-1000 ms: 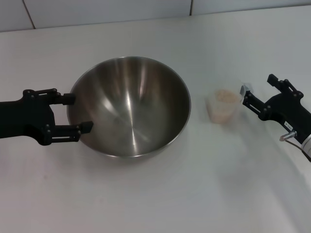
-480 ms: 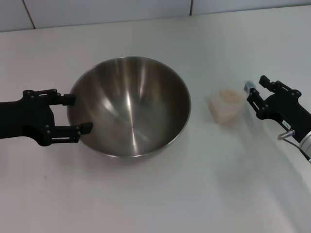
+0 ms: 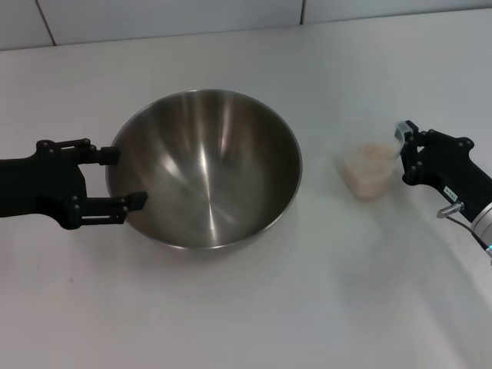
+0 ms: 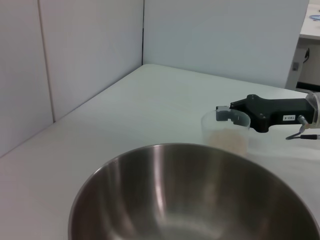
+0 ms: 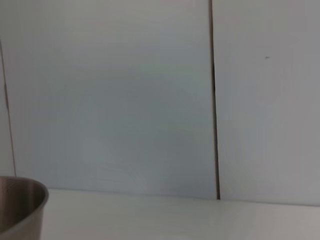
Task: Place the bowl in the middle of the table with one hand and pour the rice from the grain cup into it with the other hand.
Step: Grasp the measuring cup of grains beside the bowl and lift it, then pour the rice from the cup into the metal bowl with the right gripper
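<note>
The steel bowl (image 3: 204,173) stands on the white table (image 3: 254,307), near its middle. My left gripper (image 3: 127,178) is open, with its two fingers spread over the bowl's left rim. The clear grain cup (image 3: 369,171) with pale rice (image 3: 371,154) in it is to the right of the bowl. My right gripper (image 3: 401,150) is shut on the cup's right rim. The left wrist view shows the bowl (image 4: 190,200) up close, with the cup (image 4: 226,134) and the right gripper (image 4: 226,114) behind it. The right wrist view shows only the bowl's edge (image 5: 20,205).
A tiled wall (image 3: 154,19) borders the table's far edge. White wall panels (image 4: 75,60) meet at a corner behind the table in the left wrist view. Nothing else stands on the table.
My right gripper has closed in on the cup's rim. The cup has shifted a little to the right and nearer with it. The left gripper and the bowl have stayed still.
</note>
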`<state>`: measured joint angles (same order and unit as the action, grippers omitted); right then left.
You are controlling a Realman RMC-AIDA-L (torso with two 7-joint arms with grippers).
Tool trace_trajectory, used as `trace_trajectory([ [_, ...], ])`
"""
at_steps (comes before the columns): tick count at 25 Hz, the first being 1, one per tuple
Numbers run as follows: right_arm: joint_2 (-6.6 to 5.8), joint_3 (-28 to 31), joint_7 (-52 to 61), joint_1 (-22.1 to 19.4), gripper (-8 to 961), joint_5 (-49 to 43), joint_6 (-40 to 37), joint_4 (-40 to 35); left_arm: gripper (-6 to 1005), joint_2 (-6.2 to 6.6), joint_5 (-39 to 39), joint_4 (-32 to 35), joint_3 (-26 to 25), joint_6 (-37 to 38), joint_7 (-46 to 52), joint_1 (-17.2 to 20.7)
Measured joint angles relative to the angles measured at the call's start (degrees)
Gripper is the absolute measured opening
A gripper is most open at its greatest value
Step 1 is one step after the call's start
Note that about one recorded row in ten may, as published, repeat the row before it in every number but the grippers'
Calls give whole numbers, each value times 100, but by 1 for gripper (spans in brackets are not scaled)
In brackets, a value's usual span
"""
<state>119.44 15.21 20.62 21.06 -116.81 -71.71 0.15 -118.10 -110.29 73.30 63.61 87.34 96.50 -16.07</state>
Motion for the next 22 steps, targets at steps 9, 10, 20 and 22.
trace_trajectory([
  [9,5,11,-722,-138,15,435,-1318,155,805,-17,-397,88,11,-7,84,-110],
  [10,5,19,-912,-137,15,488,-1542,232,805,-18,-415,92,10,-5,86,-124],
  [20,15,-145,-5188,353,16,446,-2058,1739,805,-6,-448,321,-8,29,163,-116],
  [22,17,-168,-6552,365,17,366,-1837,2131,805,-2,-457,407,2,39,199,-93],
])
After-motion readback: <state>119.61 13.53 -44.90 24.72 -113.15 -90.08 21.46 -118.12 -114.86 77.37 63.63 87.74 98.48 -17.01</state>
